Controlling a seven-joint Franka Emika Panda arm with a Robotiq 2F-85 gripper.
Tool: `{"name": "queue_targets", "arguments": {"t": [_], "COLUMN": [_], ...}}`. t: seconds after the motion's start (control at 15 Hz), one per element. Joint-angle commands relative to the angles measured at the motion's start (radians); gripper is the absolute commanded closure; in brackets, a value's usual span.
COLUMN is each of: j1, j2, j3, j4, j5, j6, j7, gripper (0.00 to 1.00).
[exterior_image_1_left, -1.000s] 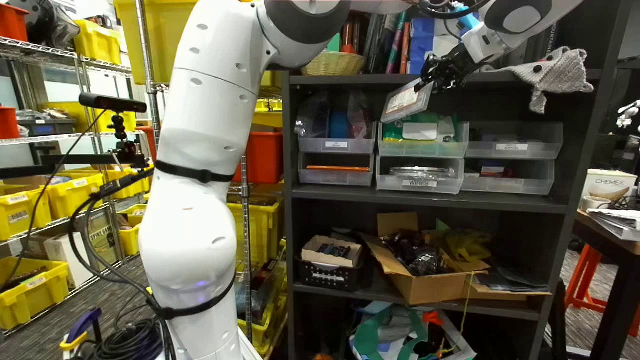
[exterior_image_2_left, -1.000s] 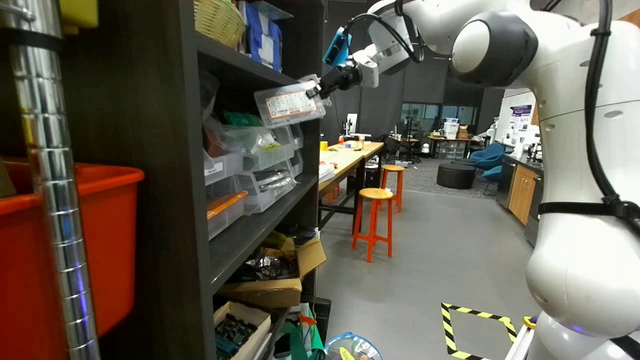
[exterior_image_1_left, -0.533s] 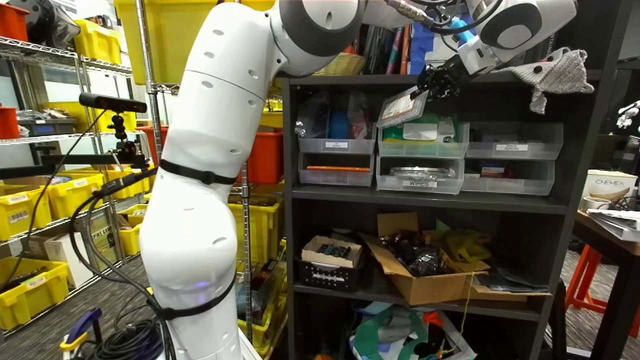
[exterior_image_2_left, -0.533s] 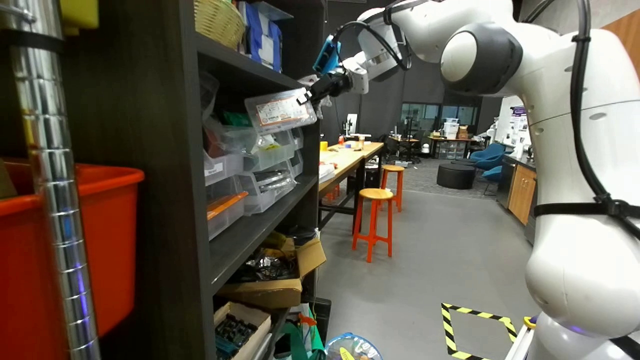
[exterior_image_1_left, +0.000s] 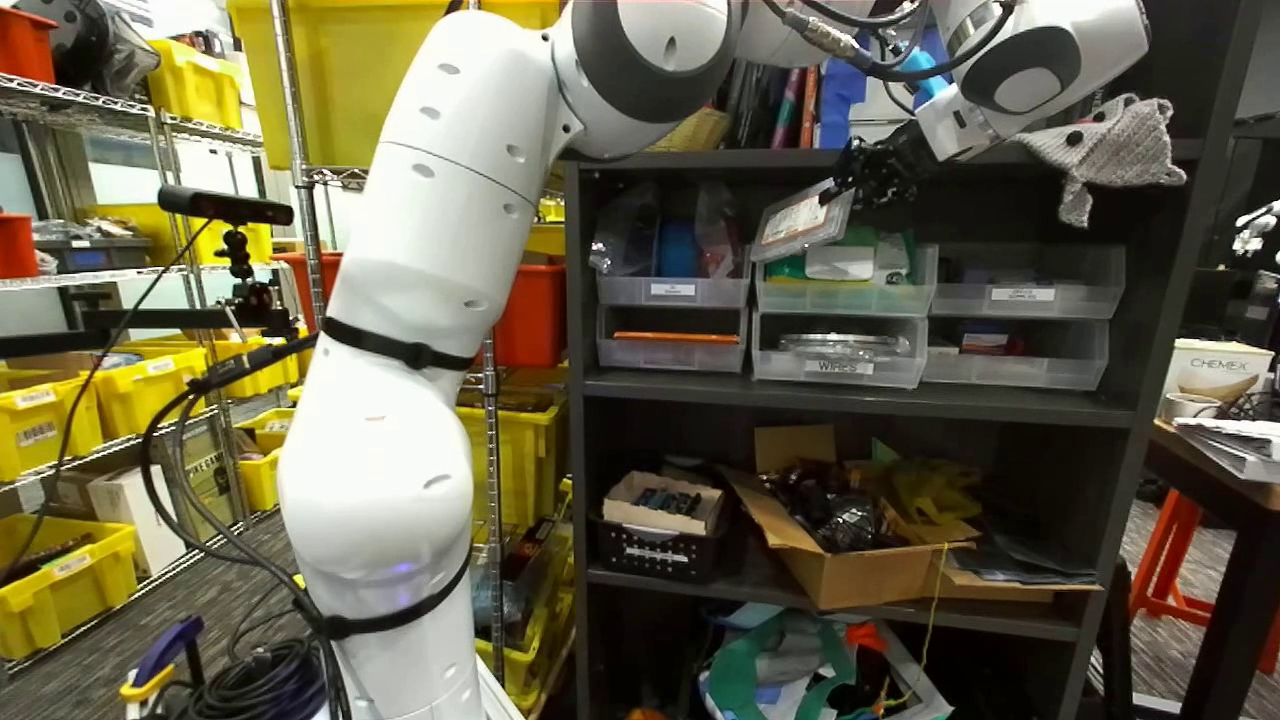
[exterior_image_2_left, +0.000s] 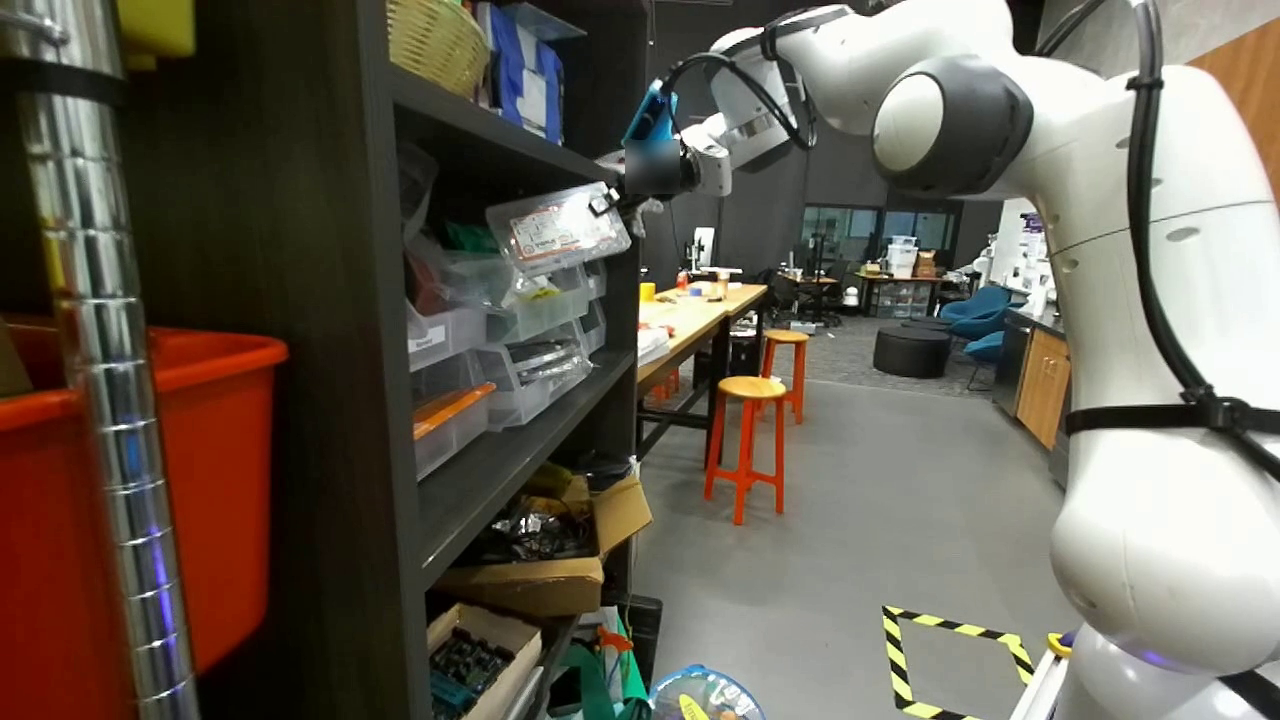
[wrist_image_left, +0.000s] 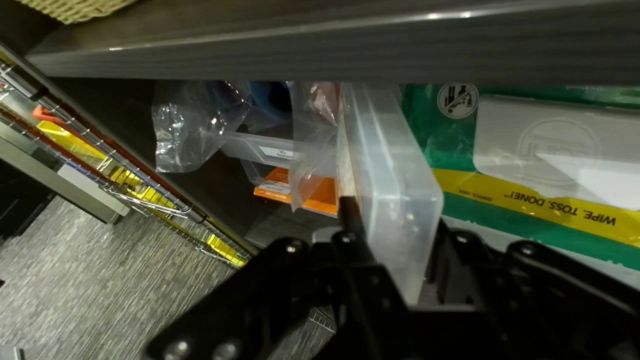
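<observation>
A clear, flat plastic case (exterior_image_1_left: 790, 232) with an orange-and-white label is gripped near one end by my gripper (exterior_image_1_left: 838, 190). In an exterior view the case (exterior_image_2_left: 550, 235) hangs tilted at the shelf front, its label facing out. The wrist view shows the case (wrist_image_left: 390, 170) edge-on between the black fingers (wrist_image_left: 350, 215), one on each broad side; the far fingertip is partly hidden behind it. Behind and below the case, the upper middle clear bin (exterior_image_1_left: 850, 298) holds a green-and-yellow wipes pack (wrist_image_left: 450, 185) and a white object (exterior_image_1_left: 840, 263).
Above the case runs a dark shelf board (wrist_image_left: 320, 57). Clear bins stand stacked around, including one labelled WIRES (exterior_image_1_left: 840, 350) and an upper left bin (exterior_image_1_left: 675, 291) with plastic bags. A grey knitted toy (exterior_image_1_left: 1110, 150) hangs over the upper shelf edge, close to the arm.
The arm has lowered and carried the case down and somewhat leftward in both exterior views, closer to the upper middle bin. The grip on the case has stayed the same.
</observation>
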Motion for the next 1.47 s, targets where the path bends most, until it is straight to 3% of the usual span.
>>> {"name": "queue_targets", "arguments": {"t": [0.0, 0.73, 1.4], "j1": [0.000, -0.026, -0.008], "j2": [0.017, 0.024, 0.069], "j3": [0.012, 0.008, 0.016], "j4": [0.039, 0.076, 0.118], "j5": [0.031, 0.086, 0.049], "j6": [0.022, 0.026, 0.114], "j7": [-0.007, -0.015, -0.038], "gripper": [0.93, 0.93, 0.93]}}
